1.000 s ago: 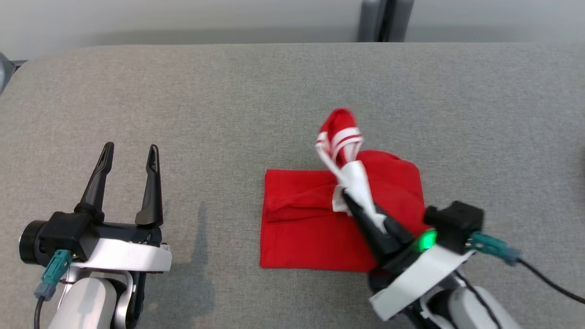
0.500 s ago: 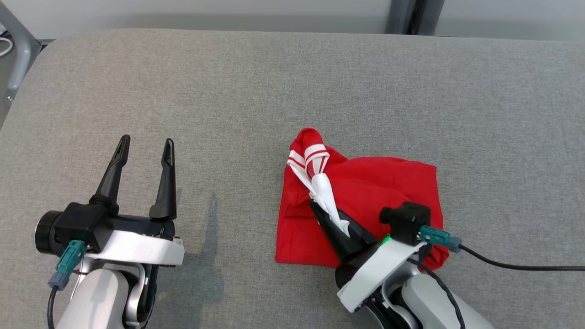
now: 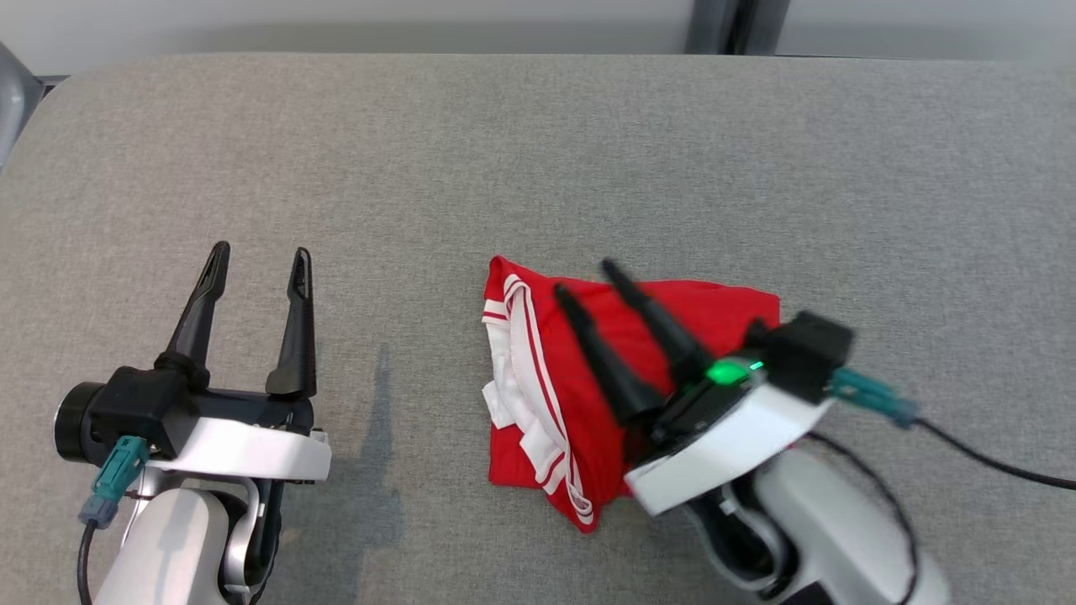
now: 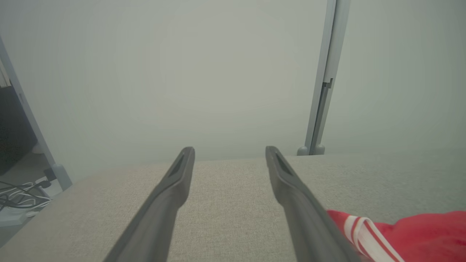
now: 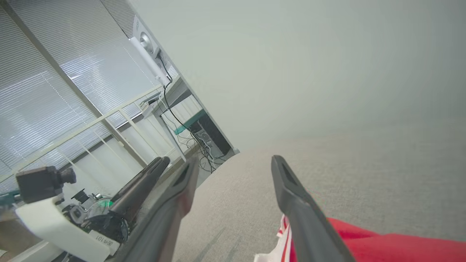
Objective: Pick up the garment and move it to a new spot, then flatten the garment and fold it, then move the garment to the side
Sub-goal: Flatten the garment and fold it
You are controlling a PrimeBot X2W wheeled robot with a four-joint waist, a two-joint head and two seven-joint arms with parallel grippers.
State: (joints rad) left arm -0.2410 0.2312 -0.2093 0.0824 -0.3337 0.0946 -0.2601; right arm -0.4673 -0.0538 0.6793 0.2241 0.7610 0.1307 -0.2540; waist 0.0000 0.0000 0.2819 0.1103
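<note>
garment: red fabric garment with white stripes (image 3: 580,428) lies loosely folded mid grey cloth-covered table (image 3: 420,168).
right pincer (image 3: 583,279): jaws apart over garment, gripping nothing.
left pincer (image 3: 261,250): jaws apart, empty, well apart from garment.
advice: likely best to pinch all layers at one edge, then slide low.

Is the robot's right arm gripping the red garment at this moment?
No: the right arm's jaws stand wide apart above the red garment, with no cloth pinched between them.
</note>
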